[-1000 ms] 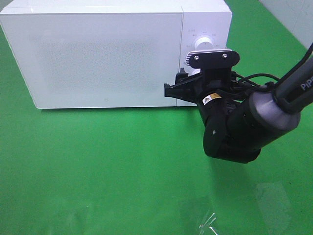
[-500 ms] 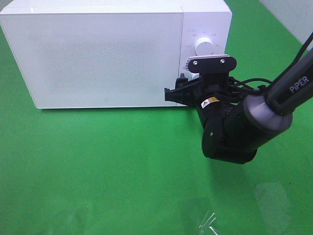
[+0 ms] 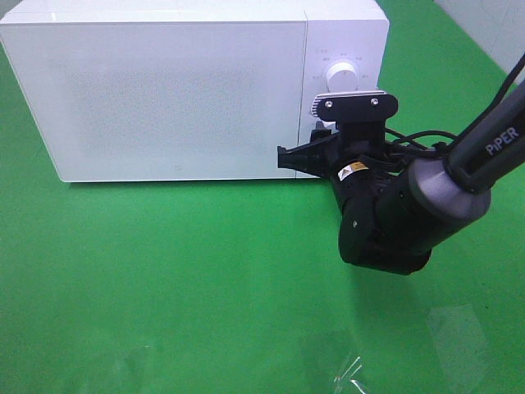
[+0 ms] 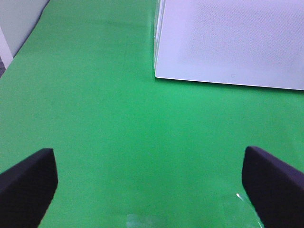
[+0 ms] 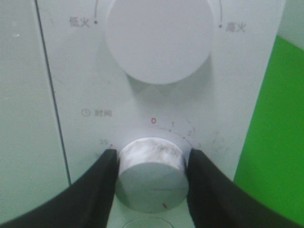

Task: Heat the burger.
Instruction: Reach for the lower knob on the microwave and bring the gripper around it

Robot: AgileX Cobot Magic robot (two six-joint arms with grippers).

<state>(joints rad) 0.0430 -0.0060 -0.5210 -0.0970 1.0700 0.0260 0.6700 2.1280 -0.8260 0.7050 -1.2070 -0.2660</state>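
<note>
The burger is out of view. The white microwave (image 3: 180, 90) stands at the back with its door closed. My right gripper (image 5: 152, 161) is at the control panel, shut on the lower timer knob (image 5: 152, 178), with one black finger (image 5: 97, 185) pressed against each side of it. The larger power knob (image 5: 159, 35) sits just above. In the exterior view the right arm (image 3: 394, 213) reaches in from the right and its wrist camera plate (image 3: 354, 104) hides the timer knob. My left gripper (image 4: 149, 161) hovers open over the green cloth, with nothing between its fingers (image 4: 28, 183).
Green cloth (image 3: 164, 279) covers the table in front of the microwave. A crumpled piece of clear plastic (image 3: 353, 373) lies near the front edge. The microwave's lower front corner (image 4: 159, 73) shows in the left wrist view.
The right gripper has stayed at the timer knob, and its fingers have closed in on it. The left gripper has not moved.
</note>
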